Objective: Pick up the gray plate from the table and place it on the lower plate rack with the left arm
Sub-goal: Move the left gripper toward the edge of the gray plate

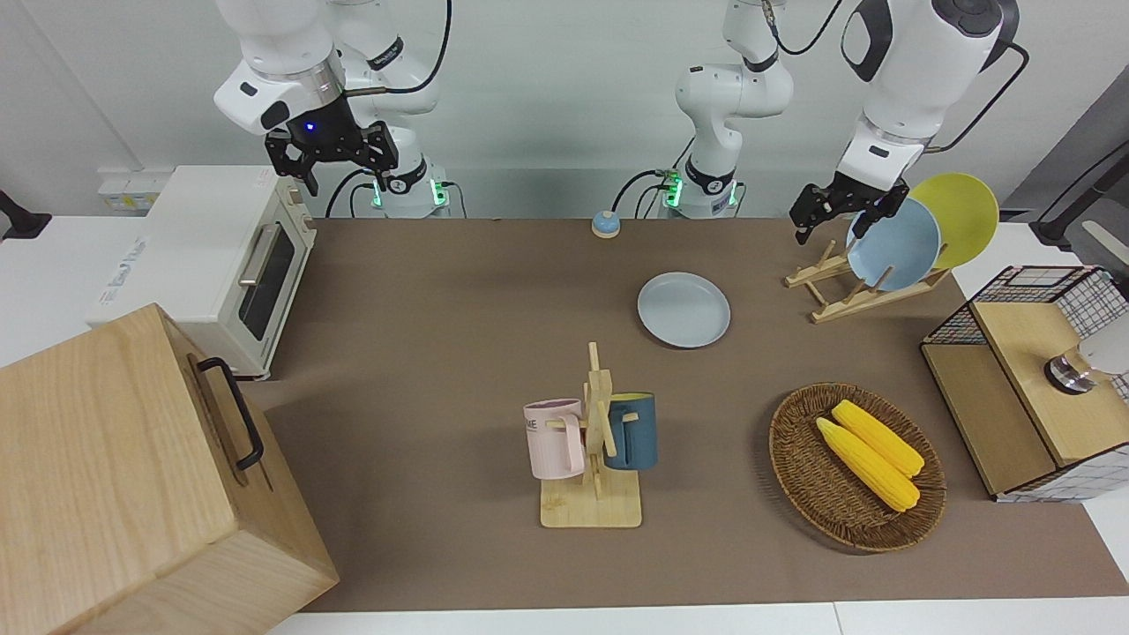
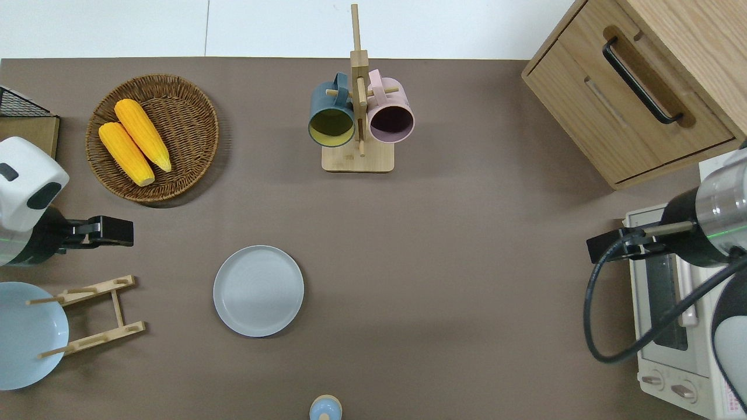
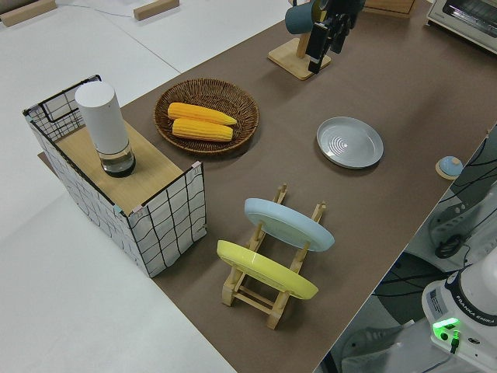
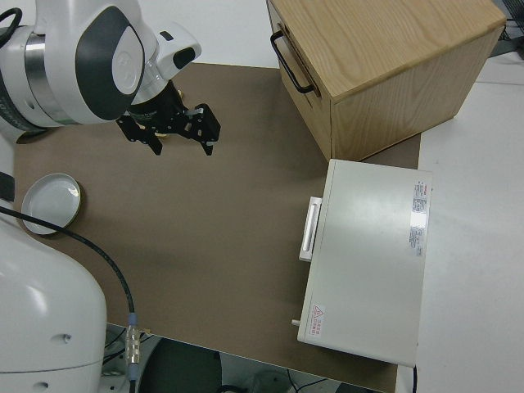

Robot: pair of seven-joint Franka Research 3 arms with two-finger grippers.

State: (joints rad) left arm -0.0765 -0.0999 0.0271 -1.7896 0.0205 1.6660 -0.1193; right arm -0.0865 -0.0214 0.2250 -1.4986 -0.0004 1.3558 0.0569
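The gray plate (image 1: 684, 309) lies flat on the brown table (image 1: 441, 353), in the open between the mug stand and the robots; it also shows in the overhead view (image 2: 258, 290) and the left side view (image 3: 349, 142). The light wood plate rack (image 1: 838, 291) stands toward the left arm's end (image 2: 96, 315). It holds a sky-blue plate (image 1: 893, 244) and a yellow plate (image 1: 957, 216) in its upper slots; its lower slots are bare. My left gripper (image 1: 833, 220) is open and empty, up in the air over the table between the rack and the corn basket (image 2: 117, 231). My right gripper (image 1: 331, 159) is open, and that arm is parked.
A wicker basket (image 1: 798, 459) with two corn cobs and a wire-sided crate (image 1: 1032, 379) sit toward the left arm's end. A mug stand (image 1: 595, 441) with two mugs stands mid-table. A toaster oven (image 1: 229, 265) and a wooden cabinet (image 1: 115, 476) are at the right arm's end. A small blue bell (image 1: 605, 224) sits near the robots.
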